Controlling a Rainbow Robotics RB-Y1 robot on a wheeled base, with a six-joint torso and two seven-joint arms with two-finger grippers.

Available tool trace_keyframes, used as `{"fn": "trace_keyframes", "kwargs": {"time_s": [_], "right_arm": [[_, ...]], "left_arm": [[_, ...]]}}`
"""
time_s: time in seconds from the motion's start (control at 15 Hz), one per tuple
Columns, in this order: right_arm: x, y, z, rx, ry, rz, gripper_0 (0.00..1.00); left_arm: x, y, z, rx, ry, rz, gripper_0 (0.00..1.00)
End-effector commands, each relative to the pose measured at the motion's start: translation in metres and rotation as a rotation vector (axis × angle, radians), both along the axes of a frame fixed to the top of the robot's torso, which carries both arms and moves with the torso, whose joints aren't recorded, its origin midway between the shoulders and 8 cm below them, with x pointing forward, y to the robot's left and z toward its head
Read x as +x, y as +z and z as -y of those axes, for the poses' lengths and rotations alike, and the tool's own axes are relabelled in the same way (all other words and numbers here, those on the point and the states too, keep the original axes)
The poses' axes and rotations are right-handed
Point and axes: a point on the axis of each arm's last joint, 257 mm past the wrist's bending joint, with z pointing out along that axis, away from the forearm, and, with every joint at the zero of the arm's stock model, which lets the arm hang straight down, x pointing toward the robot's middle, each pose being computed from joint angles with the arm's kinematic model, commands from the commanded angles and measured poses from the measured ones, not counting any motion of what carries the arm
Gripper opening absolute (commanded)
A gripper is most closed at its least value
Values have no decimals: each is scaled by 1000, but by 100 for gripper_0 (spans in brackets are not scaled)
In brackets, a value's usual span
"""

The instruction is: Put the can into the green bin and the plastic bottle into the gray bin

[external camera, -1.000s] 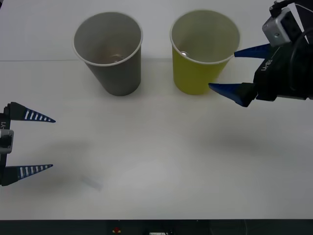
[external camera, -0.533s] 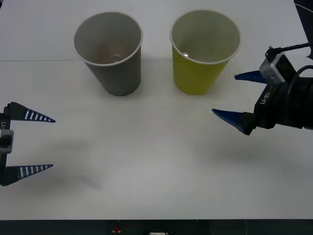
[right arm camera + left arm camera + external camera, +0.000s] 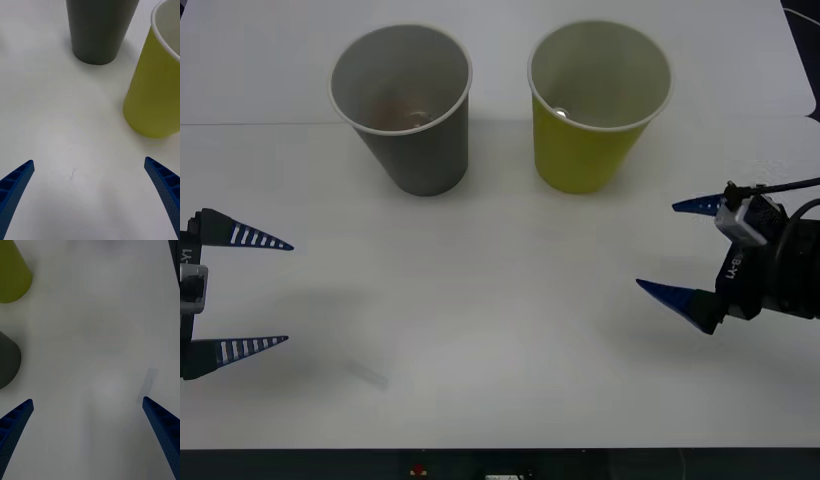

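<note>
Inside the tapered yellow-green paper cup [image 3: 598, 105] glints a small silver thing [image 3: 558, 112], probably the light, slippery can, while both hands, left [image 3: 255, 292] and right [image 3: 680, 250], hover released, empty.

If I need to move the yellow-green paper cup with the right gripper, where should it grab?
Probably the mid side wall of the upright yellow-green paper cup, approached from its right, where the open right gripper waits. The gray paper cup stands on its other side.

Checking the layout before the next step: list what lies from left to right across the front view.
left gripper → gray bin → green bin → right gripper
</note>
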Motion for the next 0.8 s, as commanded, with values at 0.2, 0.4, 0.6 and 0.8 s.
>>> {"fn": "trace_keyframes", "kwargs": {"time_s": [0.2,0.4,0.6,0.8], "right_arm": [[-20,-20,26,-107,46,8,100],[-30,-22,40,-176,83,-12,100],[-34,-20,49,-213,97,-9,100],[-40,-19,54,-230,119,-21,100]], "left_arm": [[0,0,0,0,0,0,100],[0,0,0,0,0,0,100],[0,0,0,0,0,0,100],[0,0,0,0,0,0,100]]}}
